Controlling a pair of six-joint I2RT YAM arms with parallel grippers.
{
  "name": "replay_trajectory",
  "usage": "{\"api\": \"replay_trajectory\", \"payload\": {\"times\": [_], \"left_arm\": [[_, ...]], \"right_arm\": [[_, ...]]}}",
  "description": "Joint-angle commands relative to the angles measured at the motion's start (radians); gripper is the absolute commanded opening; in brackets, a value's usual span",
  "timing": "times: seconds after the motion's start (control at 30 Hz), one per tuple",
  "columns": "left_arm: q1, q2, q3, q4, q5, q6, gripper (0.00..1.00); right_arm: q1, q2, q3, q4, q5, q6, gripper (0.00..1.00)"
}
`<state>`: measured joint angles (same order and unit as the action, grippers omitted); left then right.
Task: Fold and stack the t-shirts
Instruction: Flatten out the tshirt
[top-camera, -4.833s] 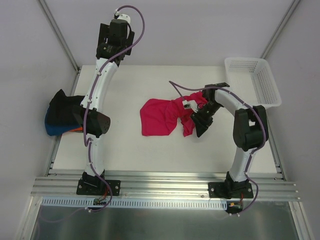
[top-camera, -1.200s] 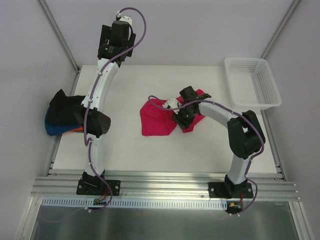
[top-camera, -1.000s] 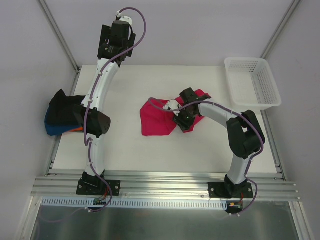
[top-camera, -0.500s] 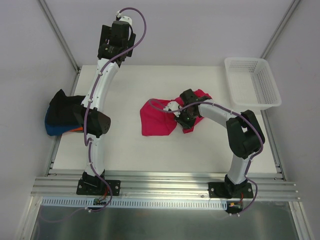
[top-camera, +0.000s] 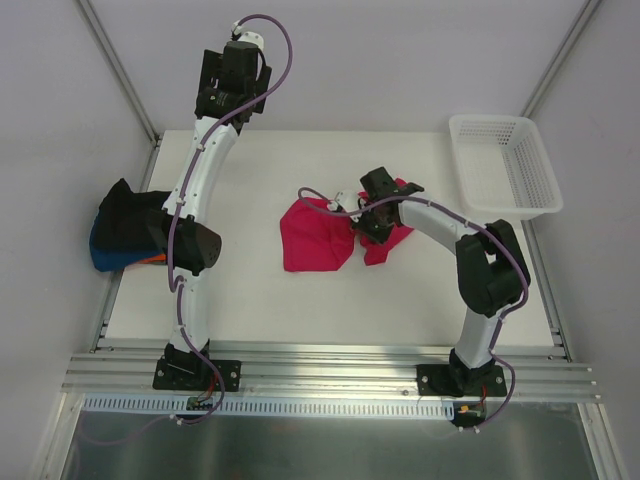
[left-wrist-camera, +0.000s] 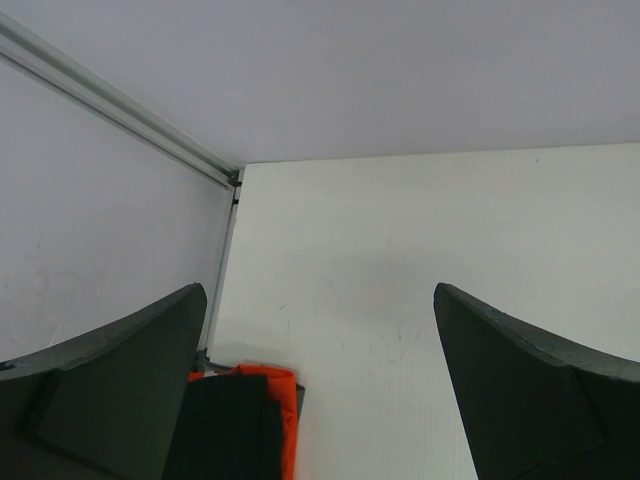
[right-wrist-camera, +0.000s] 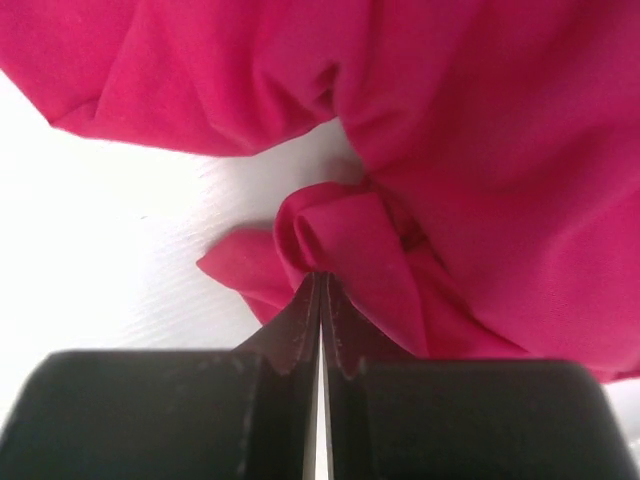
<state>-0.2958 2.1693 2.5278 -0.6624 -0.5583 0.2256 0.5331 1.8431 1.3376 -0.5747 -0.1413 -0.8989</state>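
A crimson-pink t-shirt (top-camera: 315, 236) lies crumpled in the middle of the table. My right gripper (top-camera: 373, 220) sits low over its right part. In the right wrist view the gripper (right-wrist-camera: 320, 278) is shut, with a rolled fold of the crimson-pink t-shirt (right-wrist-camera: 450, 130) pinched at its tips. A pile of folded shirts lies at the left table edge, black (top-camera: 125, 222) on top, with blue (top-camera: 101, 256) and orange (top-camera: 152, 259) below. My left gripper (top-camera: 229, 92) is raised at the back, open and empty. Its view (left-wrist-camera: 320, 385) shows the orange shirt (left-wrist-camera: 281, 398) and the black shirt (left-wrist-camera: 225, 430) below.
A white mesh basket (top-camera: 530, 190) stands at the back right corner of the table. Metal frame rails run along the table's sides and front edge (top-camera: 320, 360). The left arm's elbow hangs over the folded pile.
My right gripper came in from the shirt's right side onto the cloth, then shifted slightly back in the last second, bunching the shirt's right part. The left arm has not moved.
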Motion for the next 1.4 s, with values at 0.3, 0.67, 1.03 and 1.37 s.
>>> {"api": "replay_trajectory", "payload": {"times": [0.3, 0.67, 1.03, 1.37], "left_arm": [[-0.011, -0.005, 0.055, 0.024, 0.001, -0.012, 0.99], [0.006, -0.022, -0.084, -0.076, 0.199, -0.028, 0.99], [0.063, 0.159, -0.092, -0.255, 0.760, -0.120, 0.98], [0.055, 0.254, -0.104, -0.282, 0.825, -0.129, 0.98]], "right_arm": [[-0.091, 0.070, 0.345, -0.022, 0.089, -0.098, 0.01], [-0.212, 0.337, 0.751, -0.151, 0.126, 0.094, 0.01], [-0.278, 0.262, 0.963, -0.157, 0.160, 0.148, 0.00], [-0.269, 0.024, 1.063, -0.110, 0.106, 0.268, 0.00]]}}
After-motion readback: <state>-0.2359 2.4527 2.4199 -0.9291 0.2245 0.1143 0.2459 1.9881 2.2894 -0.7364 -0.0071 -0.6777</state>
